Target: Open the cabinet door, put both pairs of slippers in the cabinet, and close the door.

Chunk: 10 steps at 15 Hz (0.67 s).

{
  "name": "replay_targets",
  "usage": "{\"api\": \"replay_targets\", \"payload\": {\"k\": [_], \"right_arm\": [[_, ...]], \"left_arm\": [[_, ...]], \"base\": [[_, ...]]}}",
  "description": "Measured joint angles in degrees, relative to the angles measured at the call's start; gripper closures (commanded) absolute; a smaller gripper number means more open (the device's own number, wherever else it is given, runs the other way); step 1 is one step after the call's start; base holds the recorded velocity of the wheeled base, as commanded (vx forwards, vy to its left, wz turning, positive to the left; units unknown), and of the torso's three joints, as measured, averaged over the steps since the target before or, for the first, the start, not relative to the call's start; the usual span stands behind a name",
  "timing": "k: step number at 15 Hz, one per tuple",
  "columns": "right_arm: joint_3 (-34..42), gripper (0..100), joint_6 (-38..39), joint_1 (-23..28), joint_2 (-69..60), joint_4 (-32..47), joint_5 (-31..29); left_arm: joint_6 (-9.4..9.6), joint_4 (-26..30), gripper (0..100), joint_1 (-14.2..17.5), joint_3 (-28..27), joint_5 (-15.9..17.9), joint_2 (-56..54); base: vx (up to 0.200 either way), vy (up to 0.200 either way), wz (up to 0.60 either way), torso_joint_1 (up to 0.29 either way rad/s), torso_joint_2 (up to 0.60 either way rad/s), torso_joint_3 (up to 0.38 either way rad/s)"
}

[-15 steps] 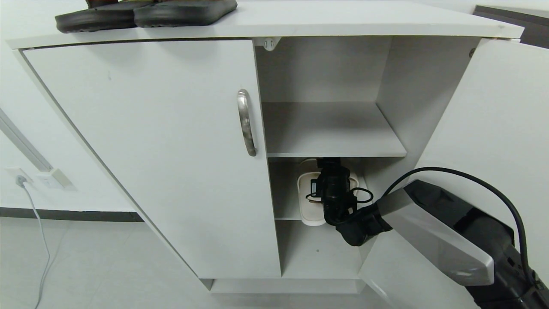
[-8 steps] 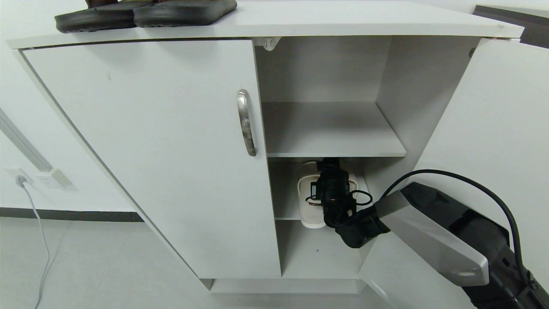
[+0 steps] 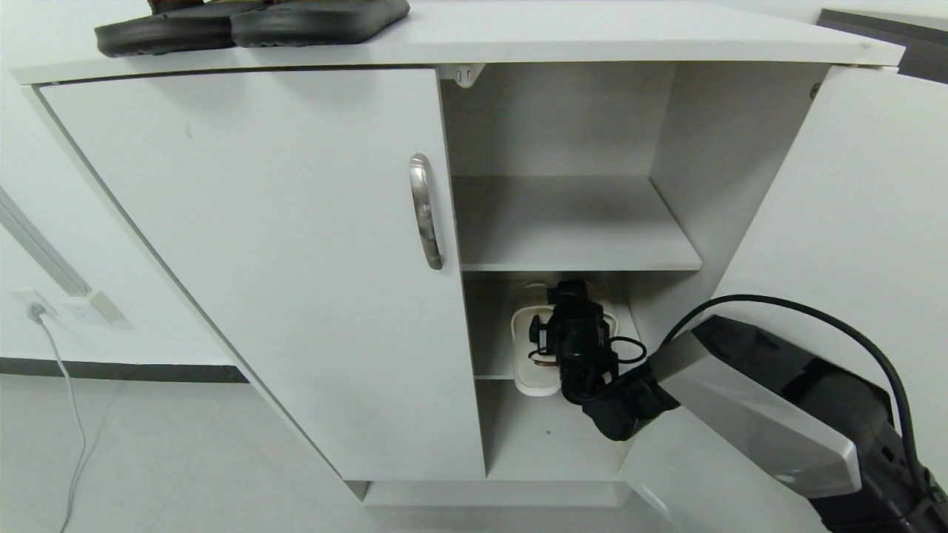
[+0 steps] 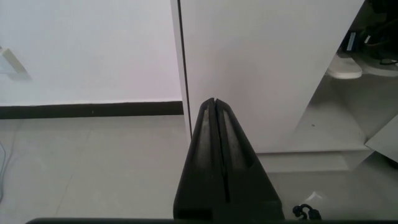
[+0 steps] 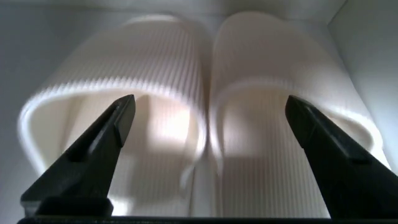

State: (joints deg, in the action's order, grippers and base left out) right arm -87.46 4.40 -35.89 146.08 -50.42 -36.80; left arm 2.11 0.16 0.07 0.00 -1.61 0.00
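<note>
The white cabinet (image 3: 474, 44) has its right door (image 3: 852, 222) swung open and its left door (image 3: 252, 252) closed. A pair of white slippers (image 3: 529, 348) lies side by side on the middle shelf, seen close up as white slippers (image 5: 205, 118) in the right wrist view. My right gripper (image 5: 208, 124) is open just behind their heels, with nothing between its fingers (image 5: 93, 155); from the head view the right gripper (image 3: 570, 296) reaches into that shelf. A dark pair of slippers (image 3: 252, 22) rests on the cabinet top. My left gripper (image 4: 214, 109) is shut, low in front of the cabinet's left door.
The upper shelf (image 3: 570, 222) and the bottom compartment (image 3: 548, 437) hold nothing. A metal handle (image 3: 424, 211) runs down the left door's edge. A wall socket with a cable (image 3: 33, 311) sits at the left over a pale tiled floor (image 4: 93, 168).
My right gripper has drawn back a little from the white slippers, out toward the shelf's front. The slippers stay on the shelf, and more of the left one shows.
</note>
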Motion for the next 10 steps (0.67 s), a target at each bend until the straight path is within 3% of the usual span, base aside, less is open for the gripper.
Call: {"api": "replay_targets", "payload": {"k": [4,10], "right_arm": [[9.9,0,0.0,-1.73,-4.88,-5.22,-0.3],[31.21,0,0.06,-6.45,-15.1,-17.41,-0.94]], "left_arm": [[-0.04,-0.02,100,0.0,0.0,0.0,0.0],[-0.11,-0.02,100,-0.02,0.0,-0.02,0.0]], "base": [[0.0,0.0,0.0,0.0,0.0,0.0],[0.0,0.0,0.0,0.0,0.0,0.0]]}}
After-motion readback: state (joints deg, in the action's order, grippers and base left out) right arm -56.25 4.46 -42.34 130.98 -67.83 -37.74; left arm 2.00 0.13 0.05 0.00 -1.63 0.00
